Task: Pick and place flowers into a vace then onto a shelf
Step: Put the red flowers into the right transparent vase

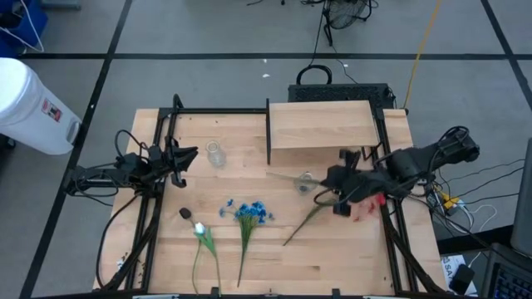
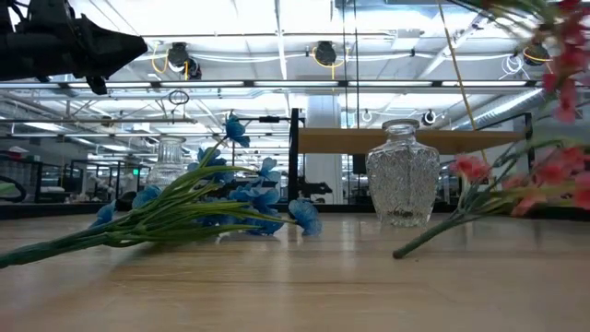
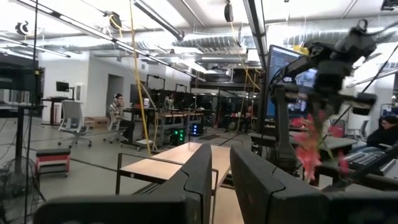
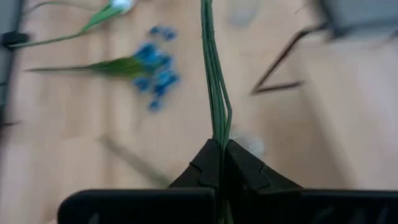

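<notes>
While clenched on the red-pink stems [image 1: 309, 218], right pincer [image 1: 339, 199] beside glass vase [image 1: 304, 182]; blue bunch [image 1: 247, 213] near.

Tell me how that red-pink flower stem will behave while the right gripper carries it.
Probably floppy: the right gripper is shut on the thin stalks of the red-pink flower stem, whose long free end sticks out in the air. Likely light, being so thin. It may swing or twist, since the blossoms sit at the far end from the stalk tip.

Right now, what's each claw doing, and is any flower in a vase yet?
Right gripper shut on red-pink flower stem, lifted near glass vase. Left gripper idle by small jar. Blue bunch and white bud lie on table; vase empty.
</notes>
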